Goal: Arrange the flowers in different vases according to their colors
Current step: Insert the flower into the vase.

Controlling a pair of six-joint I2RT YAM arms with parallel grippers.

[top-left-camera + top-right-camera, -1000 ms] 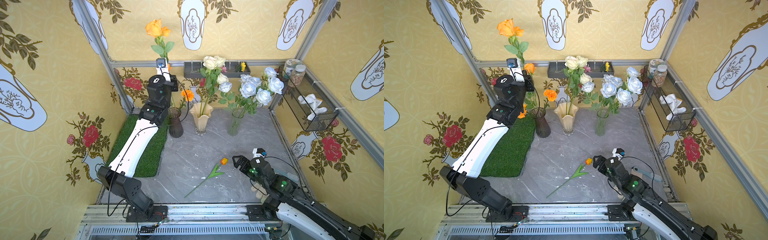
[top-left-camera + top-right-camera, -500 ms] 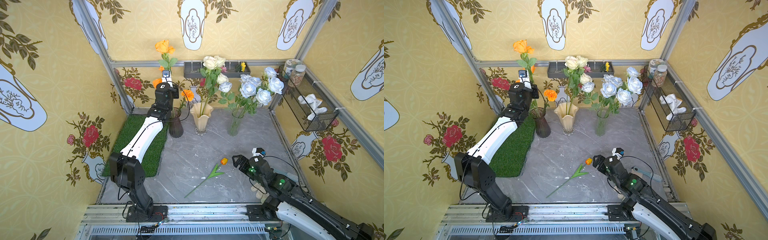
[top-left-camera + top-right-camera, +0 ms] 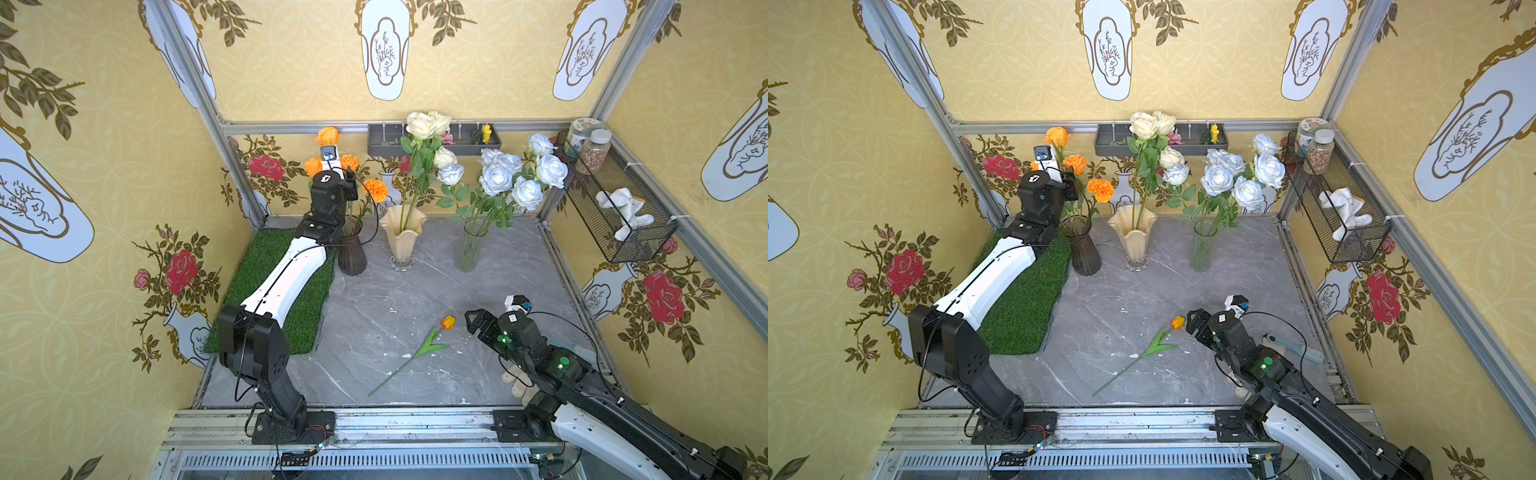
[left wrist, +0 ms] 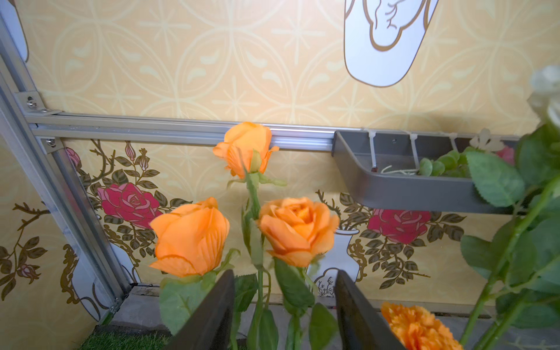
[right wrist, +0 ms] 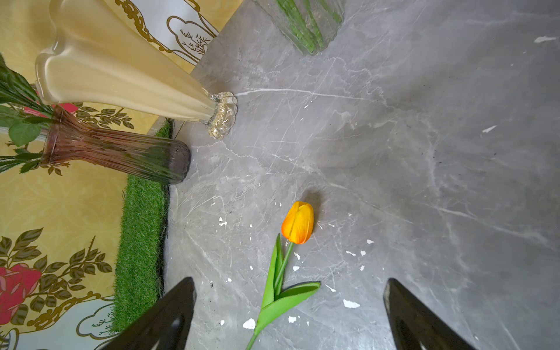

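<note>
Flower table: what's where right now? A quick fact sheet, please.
Dark purple vase: orange roses, a marigold
Cream vase: cream-white roses
Clear vase: pale-blue roses
Loose on table: orange tulip, lying flat
Left gripper: open, orange stems between its jaws
Right gripper: open, aimed at the tulip, not touching

Orange tulip [image 3: 448, 322] lies flat before three filled vases [image 3: 402, 237].

Bright even light, soft shadows, edges bowed, near marigold [image 4: 419, 328] blurred
</note>
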